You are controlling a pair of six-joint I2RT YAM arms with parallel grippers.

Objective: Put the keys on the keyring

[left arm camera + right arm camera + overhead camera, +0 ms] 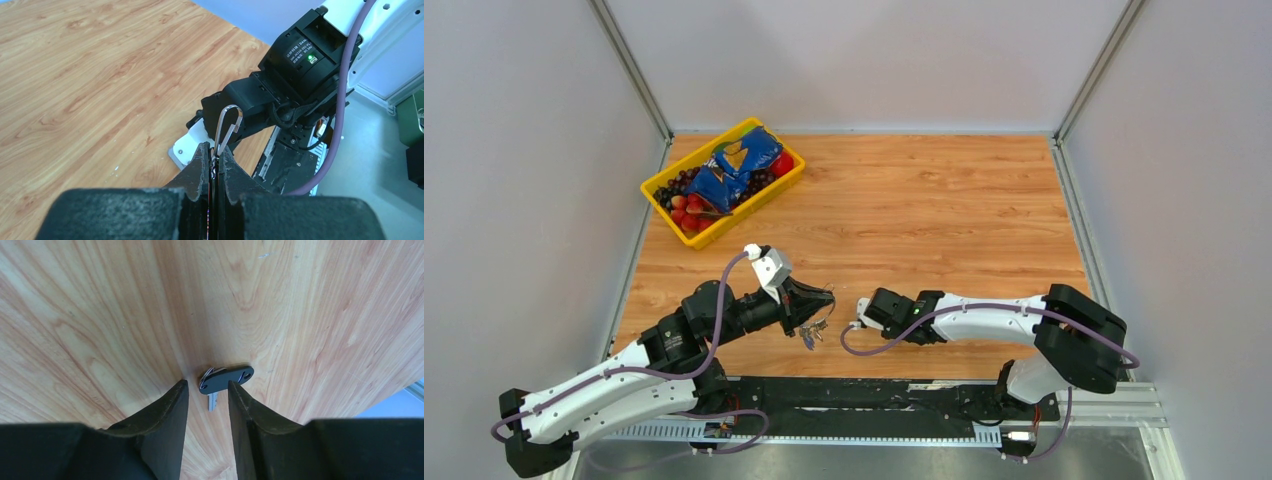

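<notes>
My left gripper (214, 150) is shut on the keyring (228, 125), a thin silver wire loop that sticks up from between the closed jaws. In the top view this gripper (817, 303) holds the ring above the table, and a small cluster of keys with a blue tag (809, 336) hangs below it. My right gripper (207, 385) is open and points down at the table. A key with a black plastic head (227, 379) lies flat just beyond its fingertips, its silver blade between them. In the top view the right gripper (862, 313) sits just right of the hanging keys.
A yellow tray (660, 202) holding a blue bag, grapes and strawberries stands at the back left. The table (944, 220) is wood, with grey walls on three sides. The right arm (295, 65) fills the space close in front of the left gripper.
</notes>
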